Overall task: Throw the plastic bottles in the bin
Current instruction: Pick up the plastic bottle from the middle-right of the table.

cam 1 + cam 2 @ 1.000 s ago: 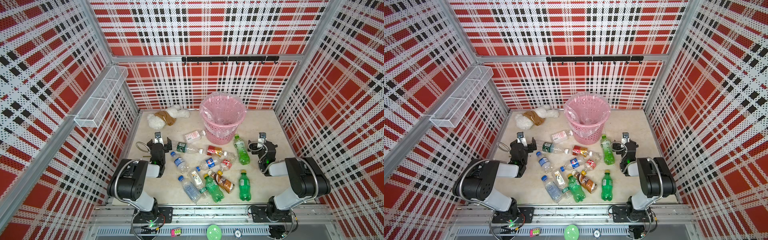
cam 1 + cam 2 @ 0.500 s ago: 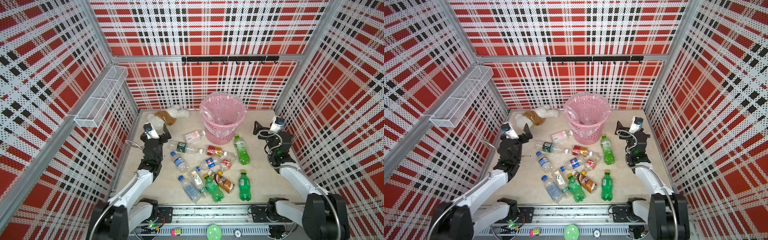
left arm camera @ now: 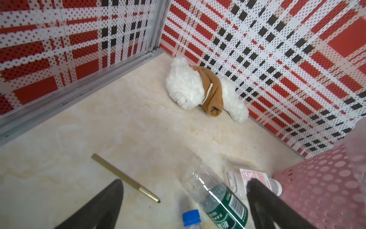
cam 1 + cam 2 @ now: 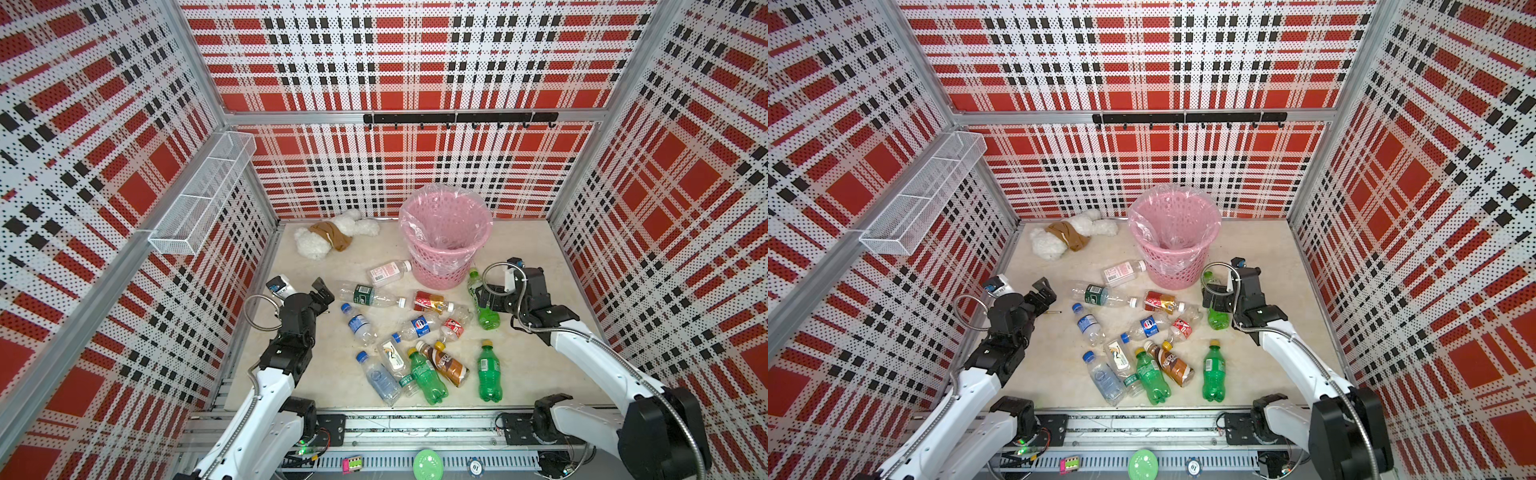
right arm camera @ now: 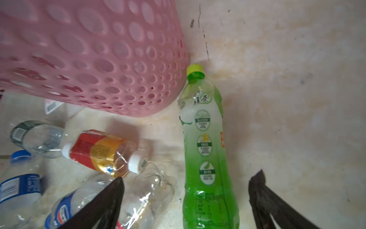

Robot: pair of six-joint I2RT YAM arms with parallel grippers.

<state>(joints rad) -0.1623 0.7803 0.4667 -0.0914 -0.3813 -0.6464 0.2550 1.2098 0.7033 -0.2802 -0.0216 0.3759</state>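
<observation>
left pincer (image 3: 184, 180) gapes wide, empty; right pincer (image 5: 189, 176) equally wide, hovers over the green bottle (image 5: 206, 138), not gripping.

Here we are inside a robot test cell, a lab rig, no question. Perforated plaid panels (image 4: 415, 62) in red, black and white box the bench (image 4: 532, 374) on three sides, set in an aluminium frame (image 4: 291, 118). Behind the left tool (image 3: 184, 180) and the right tool (image 5: 190, 175), the white left arm (image 4: 270, 386) and right arm (image 4: 590, 353) run back to a slotted metal rail (image 4: 415, 424) with loose wiring. Up and outward of the left tool hangs a wire shelf (image 4: 199, 199); beyond the right tool, up the back wall, a black hook bar (image 4: 457, 118).
</observation>
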